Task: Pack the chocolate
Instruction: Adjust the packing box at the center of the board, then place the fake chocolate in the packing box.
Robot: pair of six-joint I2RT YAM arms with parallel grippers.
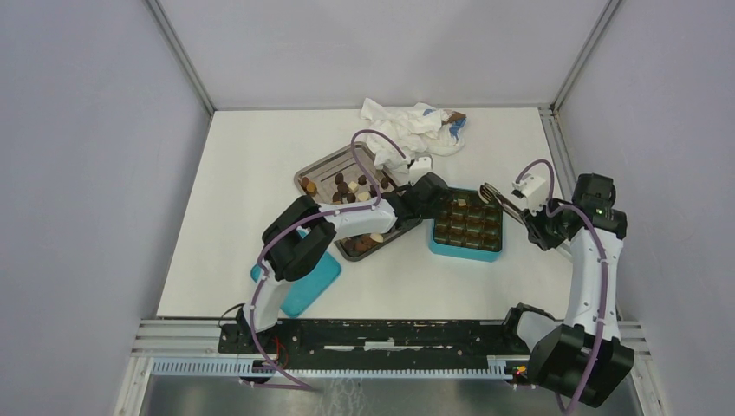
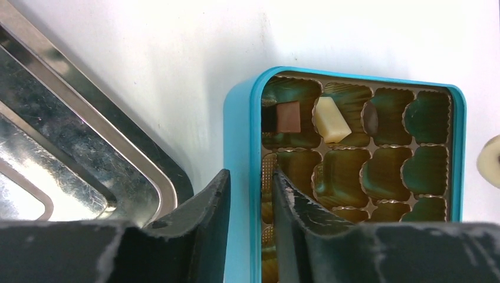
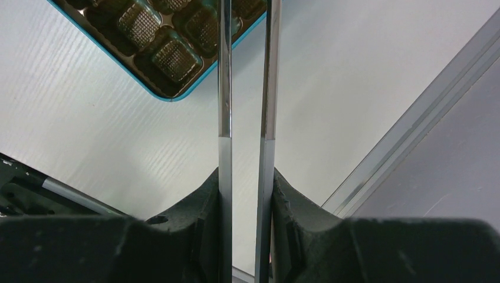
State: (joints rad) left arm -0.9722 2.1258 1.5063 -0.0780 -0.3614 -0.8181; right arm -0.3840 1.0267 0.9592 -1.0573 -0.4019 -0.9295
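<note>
In the steel tray [image 1: 321,160] at the middle of the tabletop [image 1: 234,199], most of the chocolate [image 1: 345,186] lies loose in a small heap. A brown piece [image 2: 289,116] and a cream piece [image 2: 331,121] already sit in cups along one edge of the teal box [image 2: 239,118], just right of the tray.

Expect each piece to be light, hard but easily marked, and smooth enough to slip. Take it gently across its flat sides.

Your left pincer [image 2: 250,177] hangs over the box's wall, jaws slightly apart and holding nothing. Your right pincer [image 3: 246,177] is clamped on metal tongs [image 3: 224,88], off a corner of the box.

Box and tray stand just beside each other, so the left arm has little slack between their raised rims. Open tabletop lies to the left and front. A teal lid [image 1: 308,282] lies under the left elbow, and a cloth [image 1: 407,128] lies behind the tray.
</note>
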